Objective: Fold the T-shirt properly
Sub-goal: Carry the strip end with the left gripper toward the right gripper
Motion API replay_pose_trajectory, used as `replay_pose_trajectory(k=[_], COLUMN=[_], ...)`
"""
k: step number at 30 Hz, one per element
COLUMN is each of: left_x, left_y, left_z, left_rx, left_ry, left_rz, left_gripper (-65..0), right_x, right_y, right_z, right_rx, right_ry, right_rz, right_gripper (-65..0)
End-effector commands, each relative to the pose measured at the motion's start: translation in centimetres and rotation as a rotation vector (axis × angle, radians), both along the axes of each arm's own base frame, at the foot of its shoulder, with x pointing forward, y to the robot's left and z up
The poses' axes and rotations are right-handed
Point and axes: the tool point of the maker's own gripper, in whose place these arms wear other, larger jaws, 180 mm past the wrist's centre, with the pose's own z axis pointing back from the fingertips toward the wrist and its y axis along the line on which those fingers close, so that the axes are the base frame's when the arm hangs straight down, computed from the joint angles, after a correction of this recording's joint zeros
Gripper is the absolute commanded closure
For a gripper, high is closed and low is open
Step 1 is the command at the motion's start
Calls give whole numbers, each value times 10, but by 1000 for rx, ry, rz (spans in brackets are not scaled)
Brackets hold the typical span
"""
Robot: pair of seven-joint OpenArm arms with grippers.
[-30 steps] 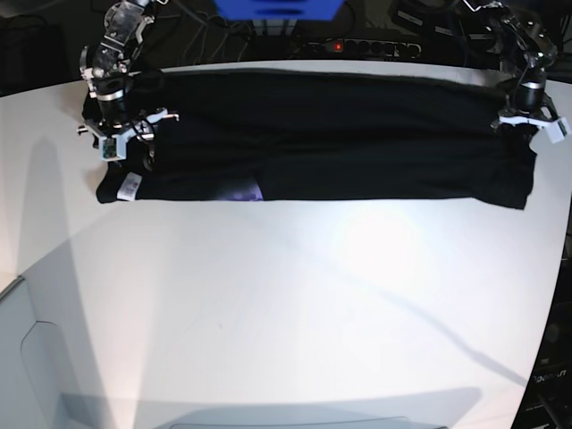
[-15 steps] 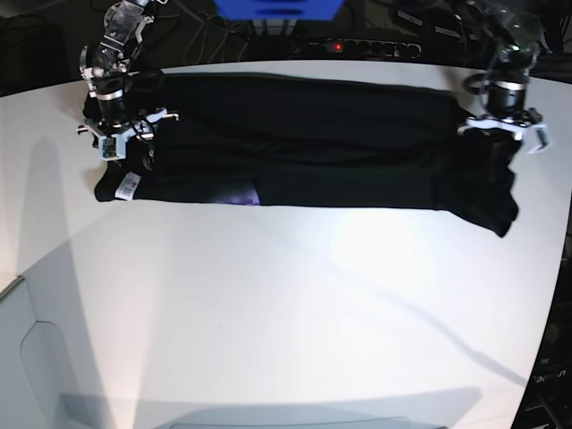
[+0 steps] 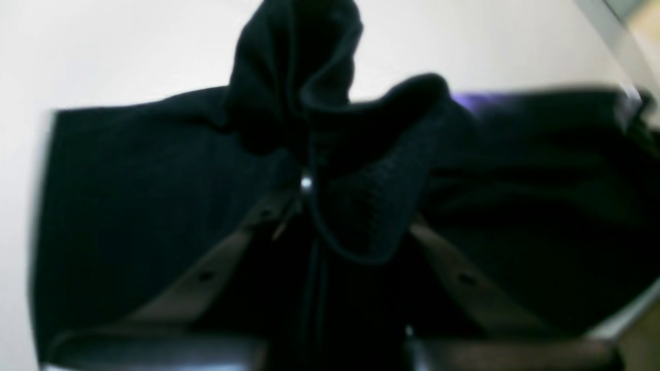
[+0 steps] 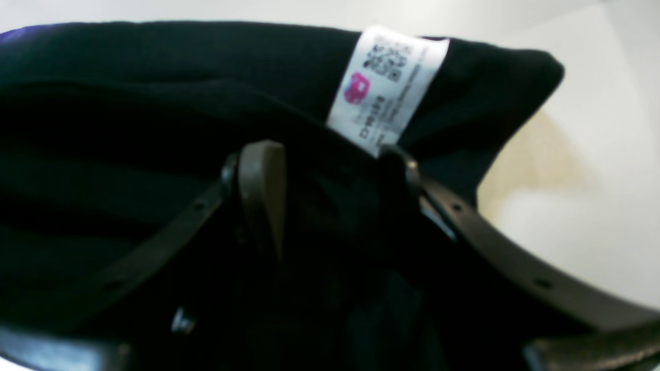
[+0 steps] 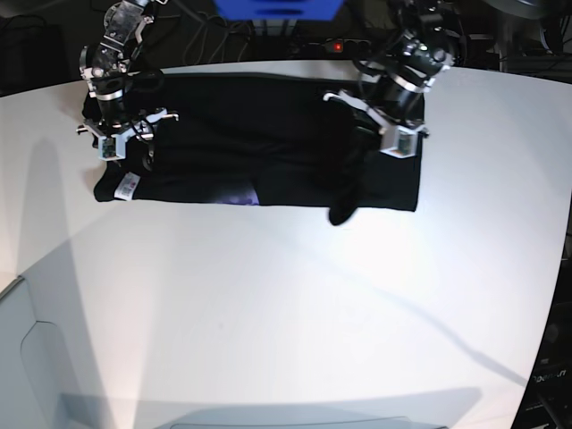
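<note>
The black T-shirt [image 5: 232, 143] lies as a long folded band at the far side of the white table [image 5: 286, 313]. Its right end is lifted and doubled back over the middle, with a loose flap [image 5: 344, 201] hanging down. My left gripper [image 5: 386, 136] is shut on that end; in the left wrist view the gripper [image 3: 309, 190] pinches bunched black cloth [image 3: 294, 77]. My right gripper [image 5: 121, 141] stands open over the shirt's left end, fingers [image 4: 260, 185] apart on the cloth. The white tag [image 4: 384, 87] sticks out beyond them. A purple print [image 5: 239, 194] peeks out at the front edge.
A power strip [image 5: 357, 45] with a red light, cables and a blue object [image 5: 277, 9] lie beyond the table's far edge. The table's curved right edge [image 5: 559, 268] drops off beside dark equipment. A pale panel [image 5: 18, 357] sits at the lower left.
My left gripper has carried the shirt's right end from the table's right side leftward to the middle, doubling the cloth over itself. The right arm has not moved.
</note>
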Motion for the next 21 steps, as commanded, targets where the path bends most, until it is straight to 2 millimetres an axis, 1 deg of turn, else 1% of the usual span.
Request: replay_pose_trajectory(k=[1, 4, 8, 10, 14, 16, 21], left_x=[2, 1, -2, -7, -3, -5, -2], left_y=[-8, -29, -47, -57, -57, -57, -59], left_z=[10, 8, 6, -2, -10, -18, -19], left_rx=[-19, -5, 5, 9, 20, 15, 17], left_ry=[-37, -35, -33, -13, 1, 22, 24], left_rz=[-19, -79, -134, -162, -164, -163, -173], left_gripper=[-1, -1, -1, -1, -1, -1, -1], right_x=[2, 2, 2, 3, 3, 3, 3], right_y=[-1, -1, -1, -1, -1, -1, -1], right_z=[6, 6, 6, 6, 6, 6, 7], right_rx=[-7, -7, -7, -7, -7, -7, -8], right_ry=[-17, -17, -17, -19, -19, -19, -20], right_rz=[10, 10, 10, 10, 10, 10, 10], right_gripper=[-294, -294, -294, -294, -294, -294, -293])
